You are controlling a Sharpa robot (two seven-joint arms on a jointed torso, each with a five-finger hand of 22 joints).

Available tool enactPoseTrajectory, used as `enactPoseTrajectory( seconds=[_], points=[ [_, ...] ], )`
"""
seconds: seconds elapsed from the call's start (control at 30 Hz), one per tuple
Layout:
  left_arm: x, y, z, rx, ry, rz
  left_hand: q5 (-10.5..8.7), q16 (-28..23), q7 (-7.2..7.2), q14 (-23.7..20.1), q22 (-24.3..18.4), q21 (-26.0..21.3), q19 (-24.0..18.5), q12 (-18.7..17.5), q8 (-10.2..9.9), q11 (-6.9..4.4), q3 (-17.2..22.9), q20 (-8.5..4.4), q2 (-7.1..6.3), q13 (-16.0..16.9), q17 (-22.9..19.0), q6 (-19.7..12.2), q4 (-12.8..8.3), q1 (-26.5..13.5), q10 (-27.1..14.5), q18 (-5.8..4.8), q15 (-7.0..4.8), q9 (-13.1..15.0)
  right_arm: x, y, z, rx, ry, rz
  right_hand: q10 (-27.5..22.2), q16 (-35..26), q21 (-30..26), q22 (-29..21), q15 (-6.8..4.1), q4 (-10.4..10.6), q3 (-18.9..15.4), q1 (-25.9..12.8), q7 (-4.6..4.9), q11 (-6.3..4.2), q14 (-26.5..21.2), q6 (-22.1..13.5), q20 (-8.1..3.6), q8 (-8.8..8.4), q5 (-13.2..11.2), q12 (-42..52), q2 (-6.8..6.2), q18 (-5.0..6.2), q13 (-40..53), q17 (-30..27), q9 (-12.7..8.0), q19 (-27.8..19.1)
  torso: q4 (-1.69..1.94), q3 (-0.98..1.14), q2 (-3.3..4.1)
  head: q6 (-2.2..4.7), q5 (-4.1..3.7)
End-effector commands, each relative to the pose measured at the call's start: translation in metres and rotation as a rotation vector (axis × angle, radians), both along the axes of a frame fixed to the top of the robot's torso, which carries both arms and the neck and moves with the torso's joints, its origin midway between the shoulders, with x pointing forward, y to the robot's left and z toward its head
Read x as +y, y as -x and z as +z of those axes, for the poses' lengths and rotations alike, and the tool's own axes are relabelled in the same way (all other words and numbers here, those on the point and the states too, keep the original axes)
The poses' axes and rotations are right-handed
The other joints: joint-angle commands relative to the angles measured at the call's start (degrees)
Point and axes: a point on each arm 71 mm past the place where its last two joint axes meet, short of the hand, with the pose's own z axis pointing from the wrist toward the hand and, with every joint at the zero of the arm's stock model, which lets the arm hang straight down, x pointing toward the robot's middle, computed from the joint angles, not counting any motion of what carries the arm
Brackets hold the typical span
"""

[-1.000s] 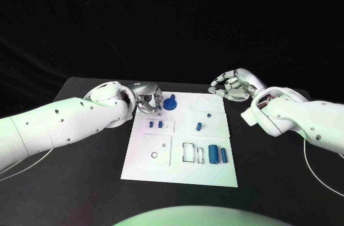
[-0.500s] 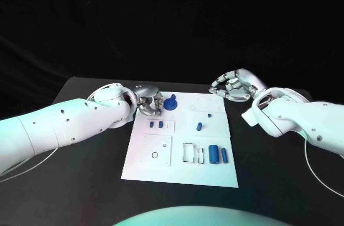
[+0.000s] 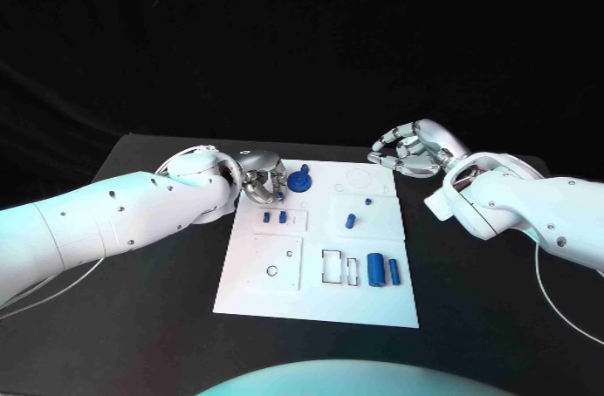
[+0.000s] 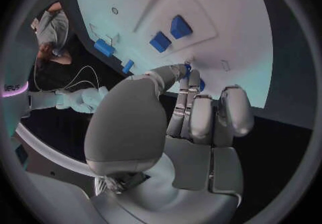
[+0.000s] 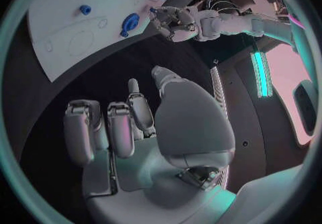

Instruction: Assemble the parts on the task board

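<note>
The white task board (image 3: 321,296) lies mid-table. A blue round part (image 3: 299,181) sits at its far left corner. My left hand (image 3: 261,180) hovers right beside it, thumb and fingers drawn together. In the left wrist view, slivers of blue show past the fingertips (image 4: 190,76) of my left hand (image 4: 195,116); I cannot tell whether they pinch the part. My right hand (image 3: 409,152) hangs off the board's far right corner, fingers curled, holding nothing. The right wrist view shows my right hand (image 5: 134,122), the round part (image 5: 129,21) and the left hand (image 5: 171,20).
Two small blue blocks (image 3: 275,215) sit below the round part, and a blue peg (image 3: 349,221) stands mid-board. A thick cylinder (image 3: 375,269) and a slimmer one (image 3: 393,271) lie beside empty slots (image 3: 331,268). A square plate (image 3: 277,263) is at the near left.
My left hand has turned slightly beside the round part. The right hand and the parts on the board have stayed put.
</note>
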Motion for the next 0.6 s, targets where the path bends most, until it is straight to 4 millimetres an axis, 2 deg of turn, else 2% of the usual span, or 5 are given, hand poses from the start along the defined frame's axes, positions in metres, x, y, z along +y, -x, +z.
enactPoseTrajectory(
  seconds=[0.03, 0.6],
  points=[
    [-0.0014, 0.0009, -0.0017, 0.027, -0.011, -0.001, 0.08, -0.3, 0.06, 0.1, -0.05, -0.02, 0.03, -0.32, 0.19, -0.18, -0.2, -0.06, -0.04, -0.01, -0.05, 0.29, -0.01, -0.46, 0.38, -0.77, -0.24, 0.06, 0.001, 0.0003, 0.0003, -0.009, 0.006, 0.01, -0.15, -0.34, -0.16, 11.58, -0.42, -0.15, 0.07, 0.23, -0.22, -0.16, 4.04, 0.15, -0.41, 0.39, 0.21, 0.03, 0.12, 0.63, 0.05, 6.9, -0.07, 2.84, -0.02, -0.07, -0.02, 0.02, -0.03],
    [-0.0025, 0.0004, -0.0037, 0.054, -0.02, 0.012, 0.08, -0.48, 0.07, -0.04, -0.2, -0.12, -0.06, -0.42, 0.14, -0.18, -0.19, -0.07, -0.02, -0.03, -0.53, 0.3, -0.04, -0.48, 0.44, -0.74, -0.24, 0.05, 0.0013, -0.0001, 0.0001, -0.008, 0.009, 0.01, -0.15, -0.34, -0.16, 11.58, -0.42, -0.15, 0.07, 0.23, -0.22, -0.16, 4.04, 0.15, -0.41, 0.39, 0.21, 0.03, 0.12, 0.63, 0.05, 6.9, -0.07, 2.84, 0.02, -0.04, -0.07, 0.1, 0.09]
  ],
)
